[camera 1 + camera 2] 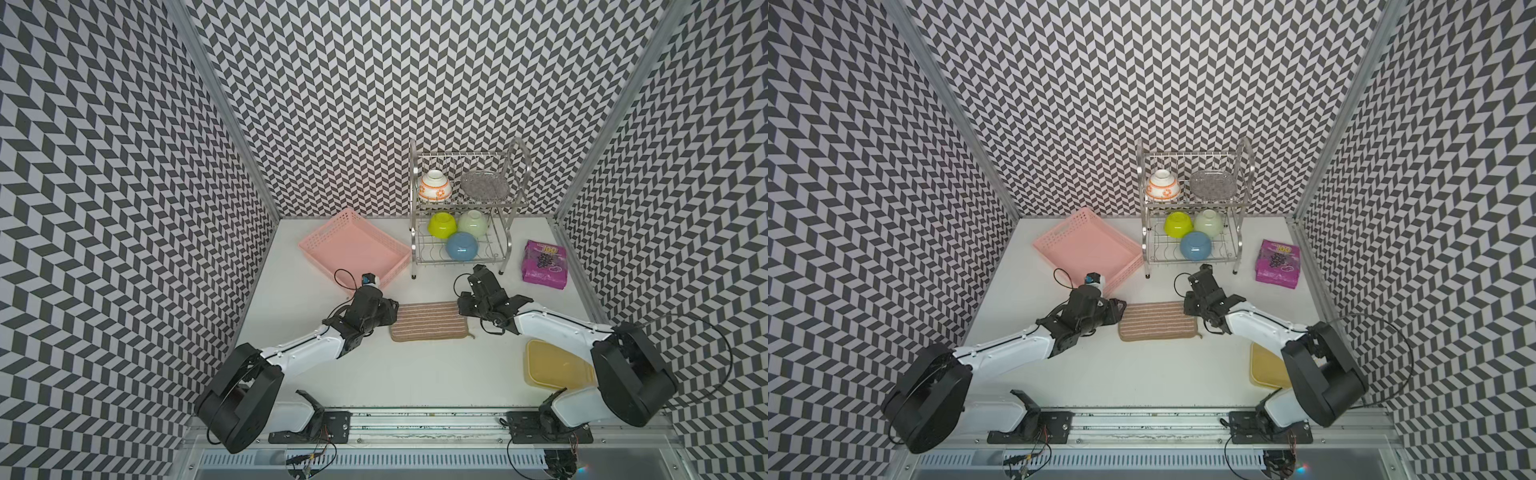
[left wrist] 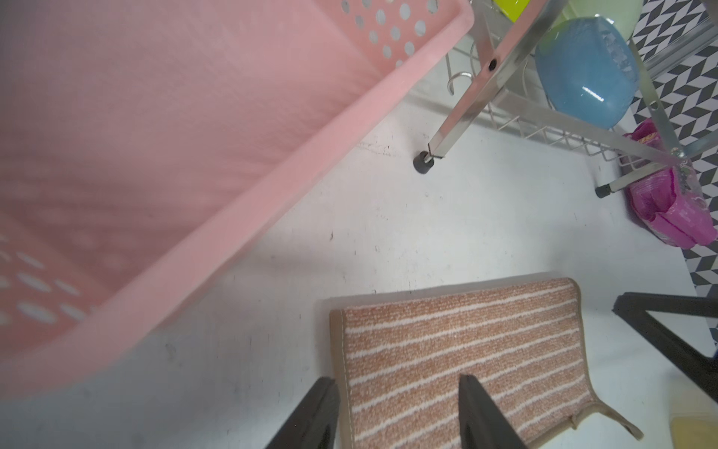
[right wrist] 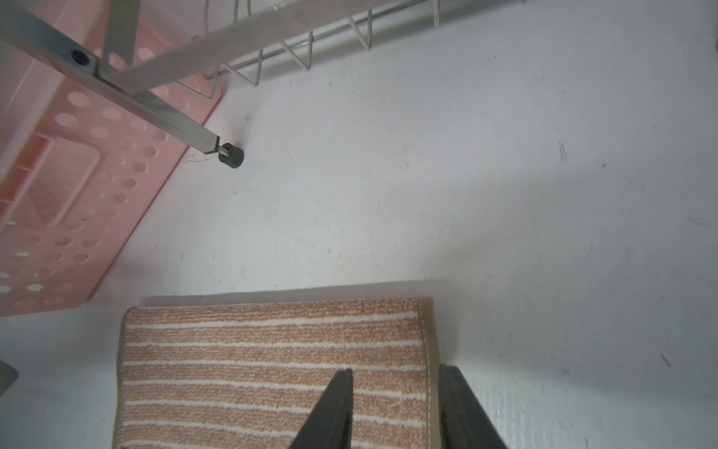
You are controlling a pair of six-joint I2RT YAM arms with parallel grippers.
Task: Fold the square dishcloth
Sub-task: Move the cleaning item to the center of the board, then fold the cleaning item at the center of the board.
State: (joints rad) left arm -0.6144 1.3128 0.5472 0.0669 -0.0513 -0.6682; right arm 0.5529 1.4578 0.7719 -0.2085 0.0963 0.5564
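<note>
The square dishcloth lies flat mid-table as a rectangle, apparently doubled over, with its loop at the near right corner. The left gripper straddles its left short edge and the right gripper its right one. Both have their jaws parted and pinch nothing, which suits a fold already laid that needs no holding.

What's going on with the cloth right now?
The striped brownish-pink and cream square dishcloth lies on the white table, apparently folded in half into a rectangle. The left claw and right claw sit at its short ends, each open and straddling the tan edging, neither pinching it.
</note>
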